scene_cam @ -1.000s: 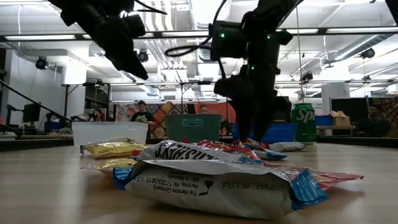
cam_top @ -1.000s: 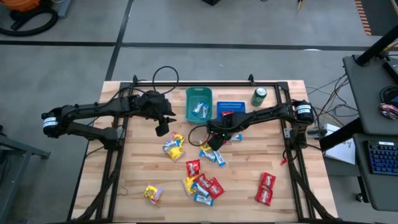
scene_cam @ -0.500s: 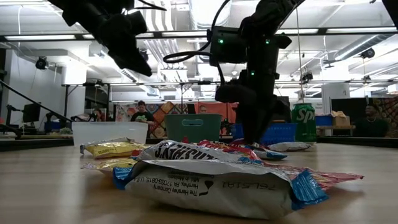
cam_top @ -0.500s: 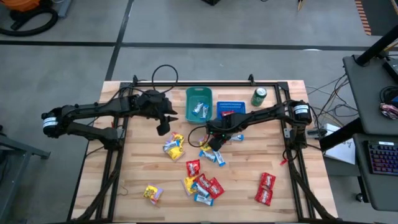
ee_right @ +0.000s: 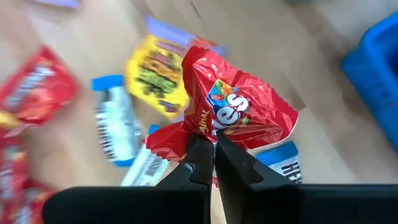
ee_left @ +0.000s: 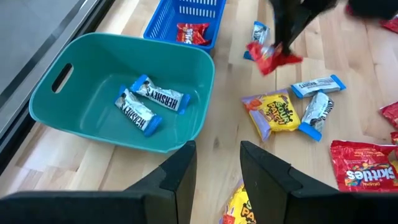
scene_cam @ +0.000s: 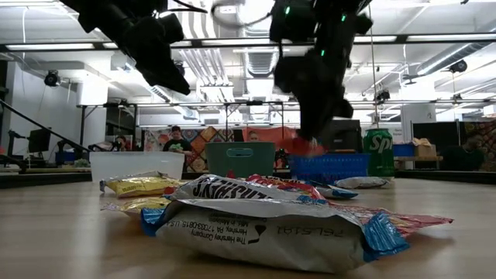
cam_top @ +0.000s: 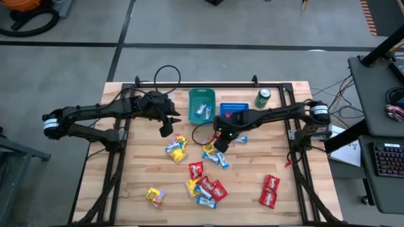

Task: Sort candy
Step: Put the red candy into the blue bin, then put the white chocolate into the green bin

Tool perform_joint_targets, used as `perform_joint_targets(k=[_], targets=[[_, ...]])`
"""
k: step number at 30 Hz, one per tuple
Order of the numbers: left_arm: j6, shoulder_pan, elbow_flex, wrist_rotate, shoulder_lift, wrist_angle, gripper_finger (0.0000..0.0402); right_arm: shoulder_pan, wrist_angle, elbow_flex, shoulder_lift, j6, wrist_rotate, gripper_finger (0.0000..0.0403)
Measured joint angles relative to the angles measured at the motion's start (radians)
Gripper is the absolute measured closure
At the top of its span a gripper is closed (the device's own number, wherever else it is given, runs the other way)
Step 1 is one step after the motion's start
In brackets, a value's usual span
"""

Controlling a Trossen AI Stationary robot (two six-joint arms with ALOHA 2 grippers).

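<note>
Wrapped candy in red, yellow and blue-white lies scattered over the wooden table (cam_top: 252,164), most of it in a heap near the middle (cam_top: 205,186). My right gripper (ee_right: 213,149) hangs above the table's middle, shut on a red candy (ee_right: 239,112), which also shows in the left wrist view (ee_left: 270,59) and the low view (scene_cam: 304,146). My left gripper (ee_left: 217,168) hovers open and empty to the left of the teal bin (ee_left: 124,43), which holds two blue-white candies (ee_left: 149,102). The blue basket (ee_left: 186,12) holds one red candy (ee_left: 191,32). My right gripper pinches the red candy's crumpled wrapper edge (ee_right: 208,134) between its two fingers. The fingers come slanting down from above. The candy hangs below the fingertips, lifted clear of the table and of the candies under it.
A green drink can (cam_top: 263,98) stands at the far right beside the blue basket (cam_top: 233,110). More candy lies at the near right (cam_top: 270,191) and the near left (cam_top: 154,197). A white bin (scene_cam: 136,164) shows in the low view. People sit in the room behind.
My right gripper has shut on the red candy in the middle of the table and risen, rolling a little. The candy has come up clear of the table. My left gripper has kept still.
</note>
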Motion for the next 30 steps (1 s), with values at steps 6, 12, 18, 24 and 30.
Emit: perform_joint_targets(k=[6,12,18,24,30], targets=[[-0.011,0.000,0.000,0.001,0.019,0.001,0.0294,-0.053,-0.042,0.002,-0.127,-0.034,0.082,0.0394],[-0.021,0.000,0.000,0.001,0.028,0.011,0.0294,-0.186,-0.201,-0.002,-0.150,-0.034,0.252,0.0394],[-0.021,0.000,0.000,0.001,0.029,0.011,0.0294,-0.284,-0.198,-0.024,-0.120,-0.087,0.280,0.0394],[-0.022,0.000,0.000,0.001,0.029,0.012,0.0294,-0.313,-0.192,-0.026,-0.098,-0.120,0.280,0.0367],[-0.034,0.000,0.000,0.002,0.031,0.011,0.0294,-0.315,-0.171,-0.026,-0.095,-0.156,0.281,0.0321]])
